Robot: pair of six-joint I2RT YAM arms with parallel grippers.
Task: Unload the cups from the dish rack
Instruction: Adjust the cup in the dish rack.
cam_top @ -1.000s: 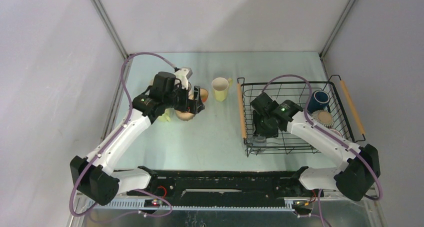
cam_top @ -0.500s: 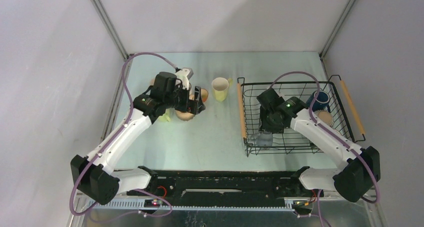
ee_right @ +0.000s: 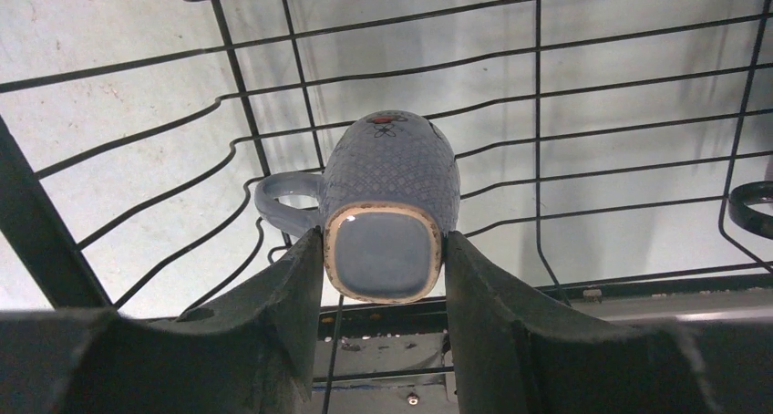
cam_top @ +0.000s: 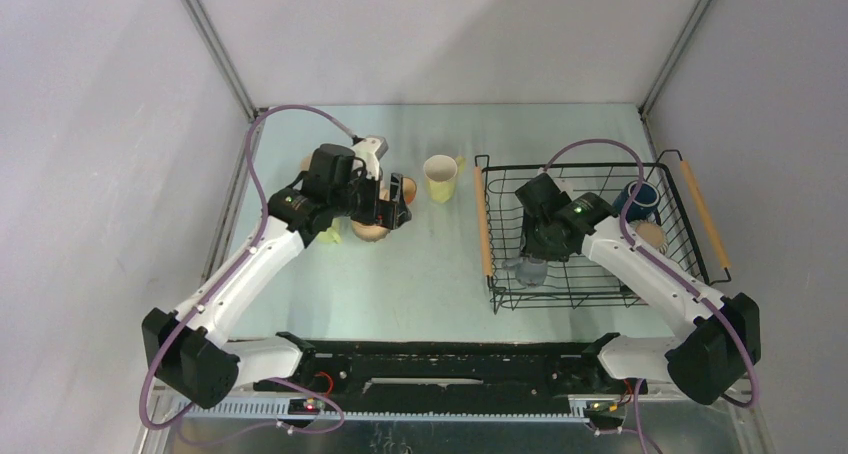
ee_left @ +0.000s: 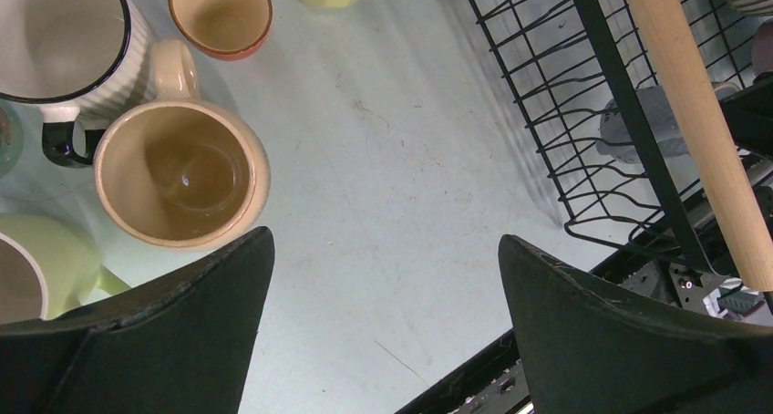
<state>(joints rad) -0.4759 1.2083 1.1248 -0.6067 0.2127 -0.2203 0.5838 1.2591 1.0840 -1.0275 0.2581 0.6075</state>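
Right gripper (ee_right: pixel 383 250) shifts up-frame in dish rack (cam_top: pixel 600 299), jaws pinching grey cup (ee_right: pixel 390 186) at its lower-left corner — tan cup (ee_left: pixel 178 172) plus at least five already out left of rack, dark blue cup (cam_top: pixel 635 202) and at least two others still racked, left gripper (ee_left: pixel 383 323) spread wide.

Pale green table (cam_top: pixel 430 264). On my right half, the black wire dish rack (cam_top: pixel 610 171) sits flat on it. The pale yellow cup (cam_top: pixel 440 178) stands upright near the rack's left side, not touching it. On my left half there's a tight cluster, all mouths up: tan cup (ee_left: pixel 182 174), cream ribbed cup (ee_left: pixel 59 40) close against it, orange-red cup (ee_left: pixel 221 13) just beyond, yellow-green cup (ee_left: pixel 36 268) nearest me.
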